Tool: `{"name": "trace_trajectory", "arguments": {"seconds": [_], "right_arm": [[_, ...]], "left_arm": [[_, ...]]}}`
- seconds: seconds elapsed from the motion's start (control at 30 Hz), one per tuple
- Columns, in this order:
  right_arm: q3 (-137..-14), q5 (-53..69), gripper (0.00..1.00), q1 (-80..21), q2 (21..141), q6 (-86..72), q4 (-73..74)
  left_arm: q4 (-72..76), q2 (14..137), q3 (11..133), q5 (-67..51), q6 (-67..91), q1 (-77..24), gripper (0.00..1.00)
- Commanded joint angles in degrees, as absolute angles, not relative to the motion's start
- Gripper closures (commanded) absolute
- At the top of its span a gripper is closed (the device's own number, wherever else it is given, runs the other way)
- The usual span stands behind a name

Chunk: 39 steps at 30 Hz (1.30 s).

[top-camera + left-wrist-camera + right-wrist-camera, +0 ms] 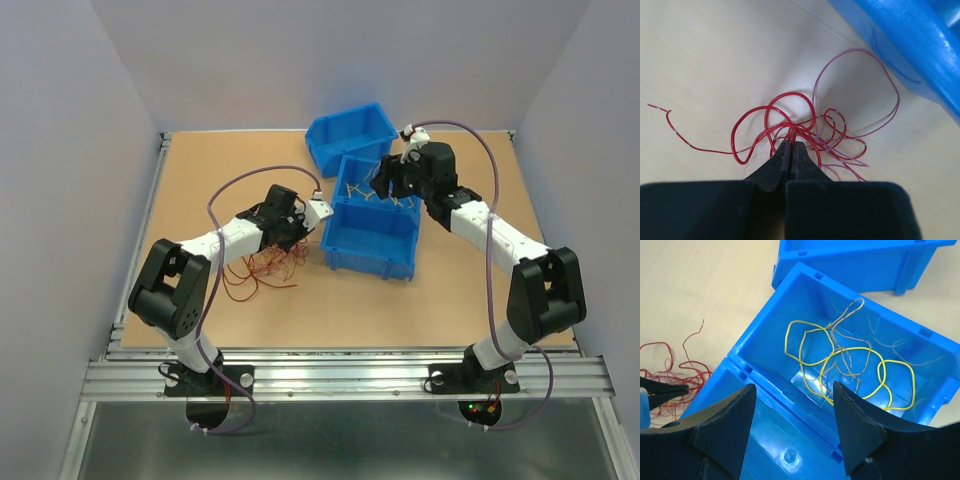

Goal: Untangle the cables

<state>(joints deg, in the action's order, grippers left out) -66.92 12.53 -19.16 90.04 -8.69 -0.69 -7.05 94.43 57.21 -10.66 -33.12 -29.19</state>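
A tangle of thin red cables (790, 125) lies on the tabletop left of the blue bins, also seen from above (265, 268). My left gripper (791, 143) sits low over this tangle, its jaws shut on a red strand at the knot's middle. Yellow and orange cables (850, 360) lie looped in the far compartment of the double blue bin (765, 315). My right gripper (794, 385) hovers open above that bin's dividing wall, holding nothing. From the top view the right gripper (385, 185) hangs over the bin's back half.
A second blue bin (350, 135) stands tilted behind the double bin (372, 258). The double bin's wall (910, 40) is close to the right of the red tangle. Purple arm cords arch over both arms. A raised rim (150, 220) frames the wooden table.
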Motion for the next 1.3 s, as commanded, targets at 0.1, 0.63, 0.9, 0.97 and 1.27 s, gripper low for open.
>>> {"name": "trace_trajectory", "arguments": {"seconds": [0.1, 0.63, 0.9, 0.97, 1.27], "right_arm": [[-65.2, 20.4, 0.32, -19.3, 89.0, -6.1, -5.1], [-55.3, 52.7, 0.23, -33.9, 91.2, -1.9, -49.5], [-54.2, 28.1, 0.23, -40.7, 98.6, -5.7, -69.0], [-55.4, 26.3, 0.23, -41.3, 101.5, -5.5, -70.5], [-63.5, 23.6, 0.4, -43.8, 112.1, -6.1, -71.6]], "left_arm": [[-2.6, 85.4, 56.8, -8.4, -31.2, -28.9, 1.0], [-4.2, 66.0, 66.2, -25.8, -20.2, -22.9, 1.0], [-7.8, 65.8, 68.6, -28.2, -20.4, -22.9, 1.0], [-8.8, 64.7, 69.1, -28.4, -20.7, -22.9, 1.0], [-15.1, 62.2, 82.0, -30.0, -17.9, -22.9, 1.0]]}}
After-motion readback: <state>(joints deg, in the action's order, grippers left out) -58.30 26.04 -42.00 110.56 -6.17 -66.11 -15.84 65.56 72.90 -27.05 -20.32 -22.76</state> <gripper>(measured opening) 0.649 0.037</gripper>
